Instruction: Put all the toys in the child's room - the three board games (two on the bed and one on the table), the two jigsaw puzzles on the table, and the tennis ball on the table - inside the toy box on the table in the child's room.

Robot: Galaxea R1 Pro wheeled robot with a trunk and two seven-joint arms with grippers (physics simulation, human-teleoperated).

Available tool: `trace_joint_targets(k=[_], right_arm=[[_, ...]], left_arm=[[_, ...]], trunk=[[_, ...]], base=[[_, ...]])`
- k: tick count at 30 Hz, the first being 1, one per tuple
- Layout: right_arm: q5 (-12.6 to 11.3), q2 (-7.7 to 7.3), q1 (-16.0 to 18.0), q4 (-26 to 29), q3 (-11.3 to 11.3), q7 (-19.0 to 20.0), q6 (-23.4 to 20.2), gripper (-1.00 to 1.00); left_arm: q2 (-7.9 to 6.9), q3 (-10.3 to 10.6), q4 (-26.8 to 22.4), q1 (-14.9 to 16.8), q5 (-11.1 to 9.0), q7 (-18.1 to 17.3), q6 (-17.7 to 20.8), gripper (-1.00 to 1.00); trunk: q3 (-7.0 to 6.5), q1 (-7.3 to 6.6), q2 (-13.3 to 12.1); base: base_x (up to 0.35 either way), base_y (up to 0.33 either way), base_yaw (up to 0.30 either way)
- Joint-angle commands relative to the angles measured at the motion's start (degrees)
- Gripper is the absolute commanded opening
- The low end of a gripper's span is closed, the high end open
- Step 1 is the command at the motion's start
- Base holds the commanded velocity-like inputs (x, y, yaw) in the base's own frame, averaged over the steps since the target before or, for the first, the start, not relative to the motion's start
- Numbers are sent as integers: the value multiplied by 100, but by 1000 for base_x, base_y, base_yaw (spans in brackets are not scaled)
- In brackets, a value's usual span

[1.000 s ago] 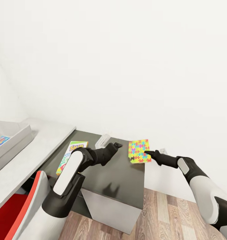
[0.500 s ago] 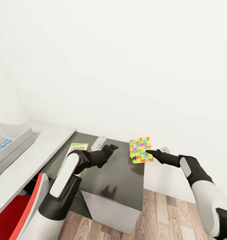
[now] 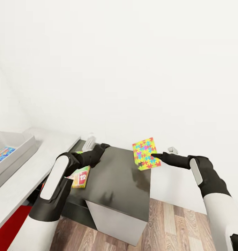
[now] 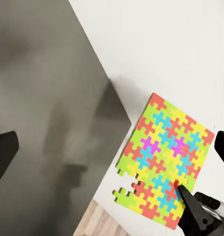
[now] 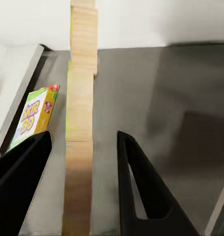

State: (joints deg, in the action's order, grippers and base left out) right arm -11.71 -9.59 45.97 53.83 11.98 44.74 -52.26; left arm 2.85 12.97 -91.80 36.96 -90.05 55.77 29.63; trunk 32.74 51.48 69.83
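My right gripper [image 3: 153,155] is shut on a multicoloured jigsaw puzzle [image 3: 145,153] and holds it tilted above the right end of the dark table [image 3: 115,181]. In the right wrist view the puzzle [image 5: 81,123] stands edge-on between the fingers [image 5: 23,187]. At the table's back left, my left gripper [image 3: 105,145] is open and holds nothing; its camera looks across at the puzzle [image 4: 163,164]. A yellow board game box [image 3: 80,177] lies at the table's left edge, partly hidden under my left arm. The grey toy box [image 3: 17,146] sits at the far left.
A pale counter [image 3: 24,174] runs along the left and carries the toy box, which holds a colourful flat item [image 3: 4,153]. The small clear piece behind my left gripper is part of the gripper. Wooden floor [image 3: 168,223] lies to the right of the table, below a white wall.
The right gripper has tilted the puzzle a little more. My left arm has drawn back to the left. The board game now sits lower at the table's left edge. The camera has shifted.
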Motion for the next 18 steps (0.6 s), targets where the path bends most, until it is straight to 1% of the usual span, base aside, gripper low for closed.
trace_joint_targets(k=[1, 3, 4, 5, 6, 9, 10, 13, 14, 15, 16, 17, 18], right_arm=[[18, -12, -82, 386, -18, 18, -239, -100], [6, -28, -379, 1358, -35, 14, -674, -100], [5, -29, -456, 1616, -37, 13, -752, -100], [14, -34, -600, 2120, -47, 9, -774, -100], [22, -34, -714, 2511, -57, 6, -774, -100], [34, -40, -852, 2957, -66, 2, -774, -100], [38, -44, -872, 3021, -68, 1, -774, -100], [50, -53, -929, 3191, -73, 0, -774, -100], [51, -54, -982, 3273, -78, 0, -774, -100], [46, -61, -1065, 3402, -83, 3, -774, -100], [44, -64, -1116, 3485, -84, 4, -774, -100], [36, -79, -1236, 3626, -60, 7, -774, -100], [25, -118, -1324, 3715, -30, 11, -774, -100]], left_arm=[[-12, -48, 0, 93, -34, 23, 31, 100], [-1, -53, 13, 305, -37, 5, 48, 100], [2, -47, 14, 351, -37, 1, 50, 100], [-7, -38, 13, 437, -38, 17, 69, 100], [-33, -36, 5, 503, -38, 33, 112, 100], [-66, -64, 8, 571, -39, 52, 270, 100], [-67, -66, 9, 580, -37, 53, 309, 100], [-21, -35, 16, 650, -38, 61, 408, 100], [19, 31, 18, 719, -39, 61, 433, 100], [67, 161, 19, 780, -49, 59, 448, 100], [90, 239, 20, 802, -59, 57, 453, 100], [149, 381, 28, 836, -74, 43, 456, 100], [206, 481, 35, 869, -71, 42, 459, 100]], trunk=[[-13, -22, -38], [-49, -66, -119], [-66, -88, -159], [-84, -110, -199], [-102, -132, -239], [-156, -198, -359], [-174, -220, -399], [-228, -286, -520], [-246, -308, -560], [-264, -330, -600], [-282, -352, -640], [-300, -374, -680], [-318, -396, -720]], base=[[0, 0, 0], [0, 0, 0], [0, 0, 0], [0, 0, 0], [0, 0, 0], [0, 0, 0], [0, 0, 0], [0, 0, 0], [0, 0, 0], [0, 0, 0], [0, 0, 0], [0, 0, 0], [0, 0, 0]])
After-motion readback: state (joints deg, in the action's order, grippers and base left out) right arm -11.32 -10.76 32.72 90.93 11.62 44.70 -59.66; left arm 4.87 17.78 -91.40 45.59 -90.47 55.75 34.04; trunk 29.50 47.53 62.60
